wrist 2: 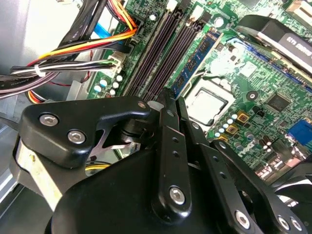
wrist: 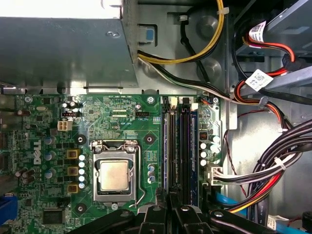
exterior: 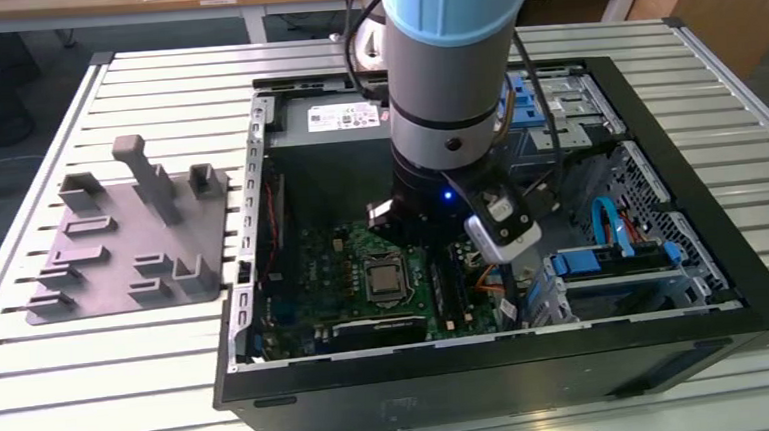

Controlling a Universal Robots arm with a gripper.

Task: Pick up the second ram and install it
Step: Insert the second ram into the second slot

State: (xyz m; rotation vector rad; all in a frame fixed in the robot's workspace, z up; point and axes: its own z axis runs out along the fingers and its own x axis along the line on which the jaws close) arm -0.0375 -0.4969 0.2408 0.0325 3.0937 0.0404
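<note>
Install step, by the look of it, not the pick-up: tray lying well away from the socket, outside the case, with bare pegs and no stick on it. Gripper down inside the case, over the slots that run just beside the socket. Tips drawn together, with nothing plainly nipped between them.

Ram standing on edge in the slot nearest the socket, chips and labels facing the socket, just at the gripper tips. Cannot tell whether touching or a hair apart. Cannot tell either whether fully seated, or whether this is the second stick or the one before it; no other stick made out in the slots farther from the socket.

Judged as seating in progress or just finished. Calls for a straight push down along the slot line, no sideways lean toward the socket, and the end latches checked before any lift away
</note>
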